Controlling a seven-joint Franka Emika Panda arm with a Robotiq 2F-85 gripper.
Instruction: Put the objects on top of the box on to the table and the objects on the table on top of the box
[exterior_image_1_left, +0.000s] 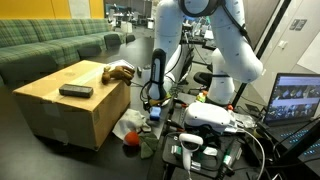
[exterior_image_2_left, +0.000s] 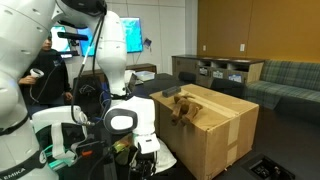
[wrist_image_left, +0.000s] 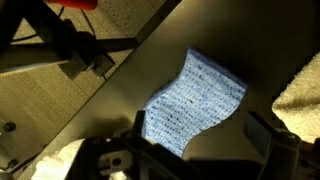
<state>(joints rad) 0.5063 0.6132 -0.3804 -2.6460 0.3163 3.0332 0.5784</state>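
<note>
**A:** Far left, what have you got?
**B:** In an exterior view there's a green plaid sofa (exterior_image_1_left: 50, 45) in soft fabric. In front of it is the box (exterior_image_1_left: 70, 115), big tan cardboard with a flat top and square edges. A flat dark rectangular thing (exterior_image_1_left: 75, 91) lies on the top. A brown lumpy object (exterior_image_1_left: 120, 71) sits on the top near the right edge; I can't tell what it is.

**A:** Right of the box?
**B:** A crumpled white cloth (exterior_image_1_left: 130, 125) is just beside the box wall, with a small red round thing (exterior_image_1_left: 130, 141) below it. Next is my hand (exterior_image_1_left: 151, 100), black, hanging off the white arm (exterior_image_1_left: 225, 50) and pointing down. An open laptop (exterior_image_1_left: 295, 100) is far right, and cables are tangled around the robot base.

**A:** Hand state?
**B:** Released. The fingers are spread wide with nothing between them.

**A:** Wrist view?
**B:** I'm looking down on the table (wrist_image_left: 240, 40), which is black and glossy. A blue-white sponge (wrist_image_left: 195, 100) with a woven texture and a wavy edge lies flat on it, right under the hand. A pale fuzzy fabric (wrist_image_left: 300, 95) is at the right edge, apart from the sponge.

**A:** What's in the way?
**B:** In an exterior view the rounded white robot housing (exterior_image_2_left: 125, 120) blocks the table. To its right the box shows with the brown object on top.
</note>
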